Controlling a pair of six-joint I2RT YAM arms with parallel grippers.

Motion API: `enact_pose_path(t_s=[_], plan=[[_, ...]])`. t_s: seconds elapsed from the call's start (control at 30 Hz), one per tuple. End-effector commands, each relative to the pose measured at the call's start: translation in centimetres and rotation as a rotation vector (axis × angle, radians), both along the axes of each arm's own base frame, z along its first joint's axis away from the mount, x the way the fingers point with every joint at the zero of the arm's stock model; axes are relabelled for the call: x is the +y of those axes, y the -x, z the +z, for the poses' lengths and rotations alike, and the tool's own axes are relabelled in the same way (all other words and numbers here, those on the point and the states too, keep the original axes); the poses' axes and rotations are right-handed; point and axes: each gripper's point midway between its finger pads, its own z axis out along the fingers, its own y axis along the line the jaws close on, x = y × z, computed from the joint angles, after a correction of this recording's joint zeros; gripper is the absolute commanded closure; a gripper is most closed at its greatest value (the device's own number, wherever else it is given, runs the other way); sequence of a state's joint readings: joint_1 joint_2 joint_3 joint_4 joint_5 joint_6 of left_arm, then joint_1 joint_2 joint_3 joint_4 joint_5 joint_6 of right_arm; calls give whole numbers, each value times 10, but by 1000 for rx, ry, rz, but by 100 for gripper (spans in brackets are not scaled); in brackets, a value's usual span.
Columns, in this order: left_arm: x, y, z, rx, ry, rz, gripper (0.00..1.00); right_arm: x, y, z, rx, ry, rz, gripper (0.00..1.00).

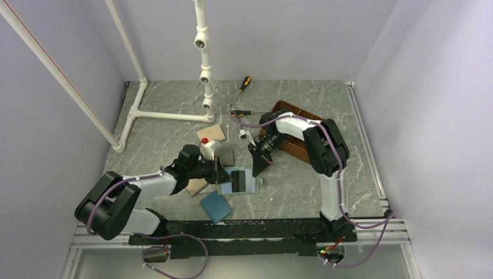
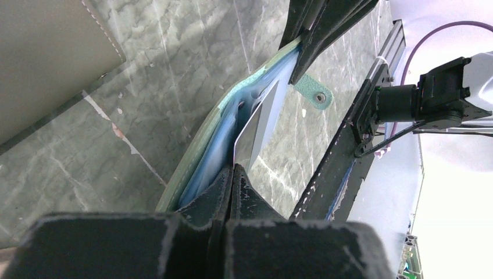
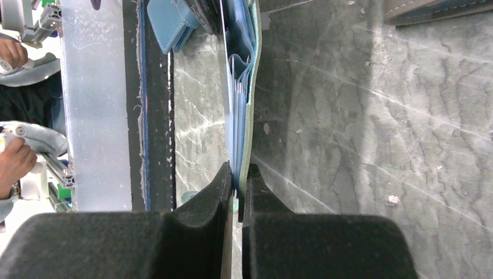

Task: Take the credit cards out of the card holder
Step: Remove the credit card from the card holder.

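The sage-green card holder [image 1: 249, 181] lies open between both arms, its pale blue-green pockets [image 2: 224, 133] facing up. My left gripper [image 1: 225, 174] [image 2: 232, 170] is shut on the corner of a pale whitish card [image 2: 256, 131] that sticks partly out of a pocket. My right gripper [image 1: 257, 165] [image 3: 238, 174] is shut on the holder's opposite edge [image 3: 253, 87], with blue lining and green cover between its fingers. The snap tab [image 2: 314, 93] hangs free. A dark rectangle [image 1: 237, 180] on the holder may be a black card. No orange-tan card shows.
A darker blue wallet [image 1: 215, 207] [image 3: 168, 23] lies near the front rail. Tan [image 1: 210, 133], brown [image 1: 196, 186] and grey-brown [image 1: 225, 156] [image 2: 46, 58] wallets sit around the left arm. A woven basket [image 1: 293, 139] stands behind the right arm, with screwdrivers [image 1: 246, 85] and a white pipe frame [image 1: 203, 58] at the back.
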State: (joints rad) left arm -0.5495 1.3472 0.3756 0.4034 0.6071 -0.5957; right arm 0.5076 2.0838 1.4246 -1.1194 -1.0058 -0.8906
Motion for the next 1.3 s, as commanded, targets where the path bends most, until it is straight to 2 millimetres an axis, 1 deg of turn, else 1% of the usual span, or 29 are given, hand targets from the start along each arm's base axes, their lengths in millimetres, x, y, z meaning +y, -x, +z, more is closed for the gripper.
enact_pose_path(t_s=[0.0, 0.23, 0.3, 0.4, 0.5, 0.6, 0.7, 0.77, 0.87, 0.93, 1.0, 1.13, 1.27], plan=[[2, -3, 13, -29, 45, 5, 100, 1, -6, -2, -21, 0, 14, 100], [9, -2, 16, -32, 19, 32, 100, -5, -16, -11, 0, 43, -30, 100], [12, -4, 17, -33, 4, 52, 100, -9, -17, -15, 14, 58, -37, 98], [14, -7, 24, -53, 0, 72, 100, -12, -19, -18, 21, 72, -45, 96], [16, -10, 29, -67, -1, 88, 100, -13, -19, -19, 23, 83, -51, 89], [17, -9, 30, -68, -2, 88, 100, -13, -21, -18, 19, 96, -59, 70], [16, -8, 30, -70, 9, 80, 100, -13, -23, -11, -7, 93, -63, 55], [14, -7, 34, -80, 21, 69, 100, -13, -25, -3, -40, 84, -66, 47], [13, -7, 39, -96, 32, 55, 100, -13, -30, 10, -110, 71, -73, 39], [12, -6, 40, -99, 38, 48, 100, -12, -34, 20, -160, 49, -76, 37], [10, -6, 43, -107, 52, 36, 100, -9, -33, 30, -190, 15, -64, 35], [3, -7, 48, -111, 93, 11, 100, 7, -21, 46, -209, -96, -23, 34], [-2, -6, 54, -118, 125, -12, 100, 24, -7, 49, -175, -151, 10, 34]])
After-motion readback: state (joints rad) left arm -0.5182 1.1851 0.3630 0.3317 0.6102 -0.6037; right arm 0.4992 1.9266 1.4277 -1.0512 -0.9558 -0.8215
